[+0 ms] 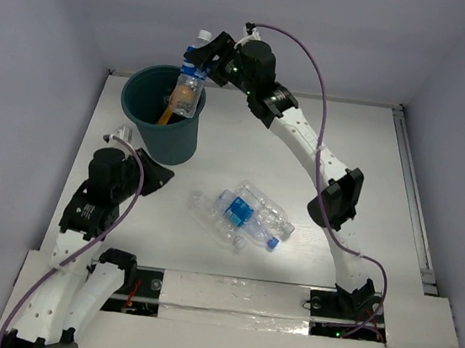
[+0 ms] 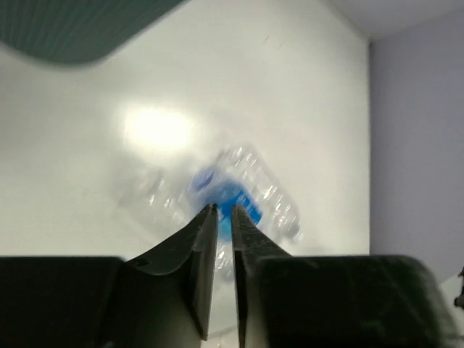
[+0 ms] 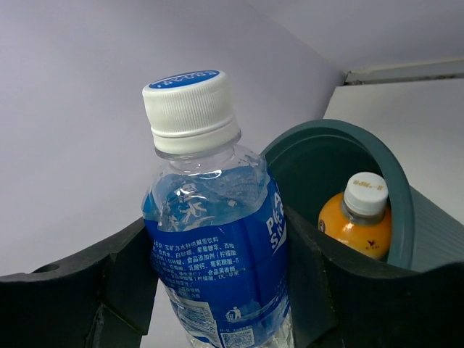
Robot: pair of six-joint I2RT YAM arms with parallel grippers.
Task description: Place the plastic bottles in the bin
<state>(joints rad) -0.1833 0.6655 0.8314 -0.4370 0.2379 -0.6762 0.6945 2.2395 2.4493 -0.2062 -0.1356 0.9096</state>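
Note:
My right gripper [image 1: 202,58] is shut on a clear bottle with a blue label and white cap [image 1: 192,82], [image 3: 217,246], held upright over the far rim of the dark teal bin [image 1: 179,139]. An orange bottle with a white cap [image 3: 360,217] lies inside the bin [image 3: 402,217]. Several clear bottles, one with a blue label [image 1: 240,213], lie in a heap on the table centre. My left gripper [image 1: 164,177] sits in front of the bin's base, its jaws nearly together and empty, pointing at the blurred bottle heap [image 2: 235,192].
The white table [image 1: 347,137] is walled by grey panels at the back and sides. A metal rail [image 1: 412,196] runs along the table's right edge. The bin's underside edge [image 2: 72,29] shows at the left wrist view's top left.

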